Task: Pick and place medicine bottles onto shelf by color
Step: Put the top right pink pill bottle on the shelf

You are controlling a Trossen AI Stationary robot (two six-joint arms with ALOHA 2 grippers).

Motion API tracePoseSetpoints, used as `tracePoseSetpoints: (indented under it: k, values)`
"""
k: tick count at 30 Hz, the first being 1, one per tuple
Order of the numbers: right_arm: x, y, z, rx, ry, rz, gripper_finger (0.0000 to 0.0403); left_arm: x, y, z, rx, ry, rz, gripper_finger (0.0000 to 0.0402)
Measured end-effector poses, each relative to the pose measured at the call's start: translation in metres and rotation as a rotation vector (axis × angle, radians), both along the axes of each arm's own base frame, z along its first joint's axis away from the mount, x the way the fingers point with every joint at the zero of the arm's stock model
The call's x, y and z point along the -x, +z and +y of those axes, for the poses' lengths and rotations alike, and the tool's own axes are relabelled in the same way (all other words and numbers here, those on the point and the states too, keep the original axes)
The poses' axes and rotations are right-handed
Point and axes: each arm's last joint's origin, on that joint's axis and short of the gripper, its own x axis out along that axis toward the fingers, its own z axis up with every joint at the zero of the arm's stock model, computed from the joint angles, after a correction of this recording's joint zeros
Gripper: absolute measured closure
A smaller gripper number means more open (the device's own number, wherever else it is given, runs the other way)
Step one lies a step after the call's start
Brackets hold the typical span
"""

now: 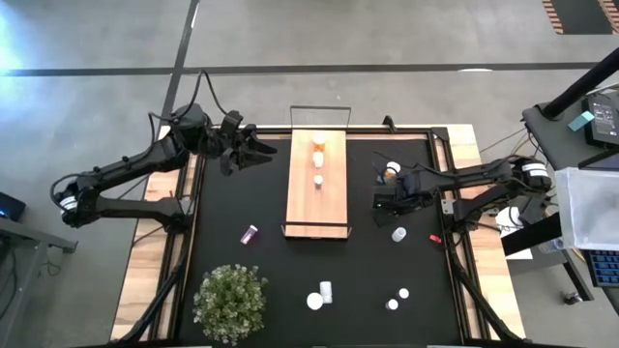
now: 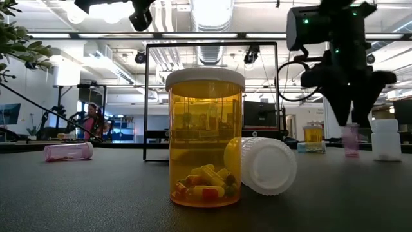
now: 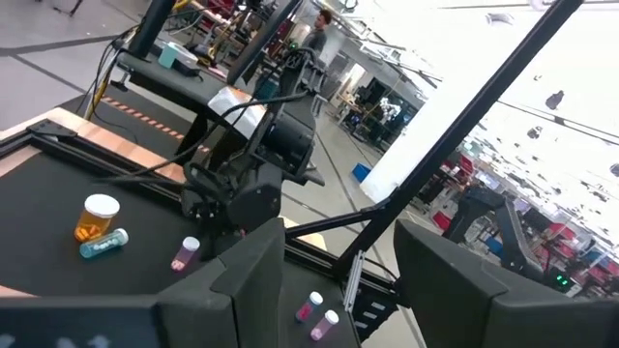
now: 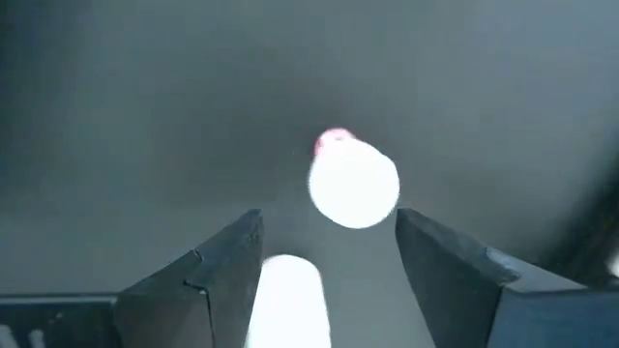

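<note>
My right pincer (image 1: 387, 201) hangs open at about three o'clock on the desk (image 1: 232, 193), directly above an upright pink bottle (image 4: 353, 184) whose white cap sits between my fingers (image 4: 227, 261), not yet touched. I judge the pick step is in hand; next I must descend squarely and close on it. The shelf (image 1: 317, 208) at centre already carries three bottles. My left pincer (image 1: 253, 150) waits open near ten o'clock, empty.

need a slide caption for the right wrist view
Right claw open above the black mat, looking straight down on a white-capped pink medicine bottle.
</note>
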Motion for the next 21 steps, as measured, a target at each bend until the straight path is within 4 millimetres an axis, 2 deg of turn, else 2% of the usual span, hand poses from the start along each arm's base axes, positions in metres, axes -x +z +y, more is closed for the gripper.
tracePoseSetpoints:
  k: [5, 13, 21]
  values:
    - [0.003, -0.008, 0.0, 0.0, -0.037, 0.019, 0.0184, -0.007, -0.006, 0.004, 0.019, 0.001, 0.028, 0.0221]
    - [-0.003, -0.011, -0.001, 0.02, -0.044, -0.03, 0.0215, -0.019, -0.016, 0.011, 0.05, 0.002, 0.075, 0.0221]
    - [-0.005, -0.011, -0.003, 0.056, -0.045, -0.052, 0.0199, -0.025, -0.021, 0.014, 0.063, 0.003, 0.097, 0.0221]
